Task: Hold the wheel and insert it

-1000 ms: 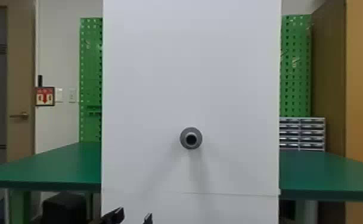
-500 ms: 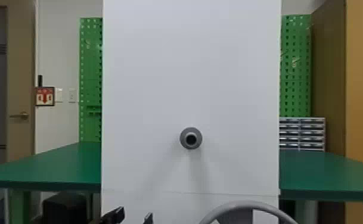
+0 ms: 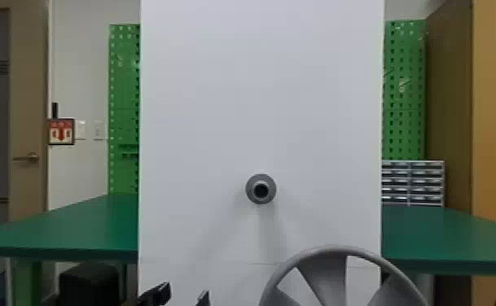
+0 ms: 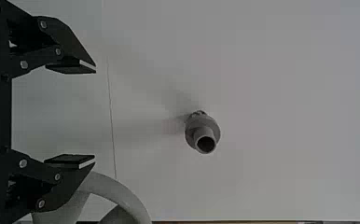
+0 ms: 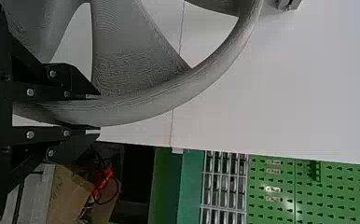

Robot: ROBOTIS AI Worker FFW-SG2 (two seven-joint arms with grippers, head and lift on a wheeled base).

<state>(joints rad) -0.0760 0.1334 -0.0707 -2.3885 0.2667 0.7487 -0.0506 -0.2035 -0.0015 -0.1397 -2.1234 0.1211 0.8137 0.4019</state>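
At the bottom edge of the head view my left gripper [image 3: 185,293] stands open, left of the grey spoked wheel [image 3: 332,280]. A grey round peg [image 3: 261,189] juts from the white board, above and left of the wheel. In the left wrist view my left gripper [image 4: 95,114] is open with nothing between its fingers, the peg [image 4: 203,133] beyond it and part of the wheel [image 4: 122,196] beside one finger. The right wrist view has my right gripper [image 5: 100,113] shut on the rim of the wheel [image 5: 141,105].
The tall white board [image 3: 259,101] stands in front of me, with a green table [image 3: 75,228] reaching out on both sides. Behind are green pegboards [image 3: 403,89] and a drawer rack [image 3: 413,183]. A cardboard box [image 5: 71,193] and red cables lie beyond the right gripper.
The wheel has come up into the head view from the bottom edge, right of centre, and stands higher than half a second ago. The left gripper has hardly moved.
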